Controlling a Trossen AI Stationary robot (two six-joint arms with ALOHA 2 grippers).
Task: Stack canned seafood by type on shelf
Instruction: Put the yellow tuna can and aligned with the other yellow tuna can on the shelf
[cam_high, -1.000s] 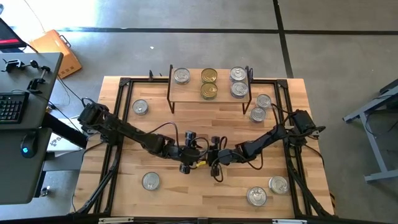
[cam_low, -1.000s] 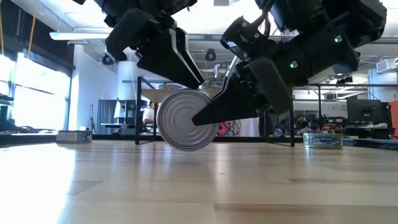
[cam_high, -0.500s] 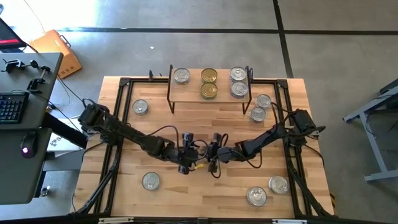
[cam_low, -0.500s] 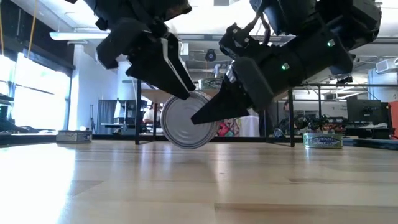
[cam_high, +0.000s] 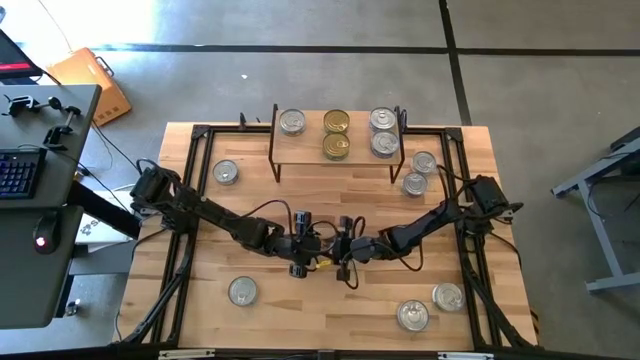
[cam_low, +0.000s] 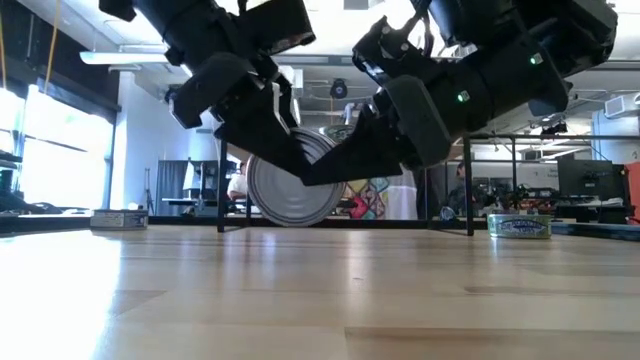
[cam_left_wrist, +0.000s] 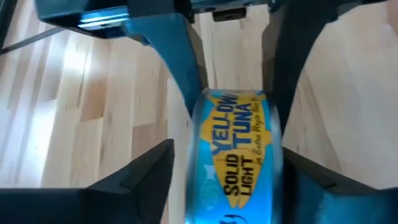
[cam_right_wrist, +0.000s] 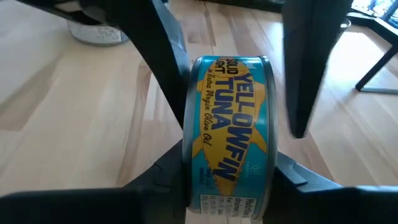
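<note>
Held on edge above mid-worktop, the tuna tin (cam_right_wrist: 229, 134) sits between both grippers. Right gripper (cam_high: 347, 255) clenches its flat faces; left gripper (cam_high: 303, 252) brackets it, grip unclear. The shelf (cam_high: 310, 138) stands well apart.

Both hands crowd the worktop's (cam_high: 240, 320) middle around one upended tin (cam_low: 293, 188). Bare wood lies open between them and the shelf (cam_high: 310, 145), whose top carries five tins.

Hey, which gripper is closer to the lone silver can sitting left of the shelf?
Left. The left gripper is at mid-table, right and forward of that can; the right gripper sits beyond it, farther right.
</note>
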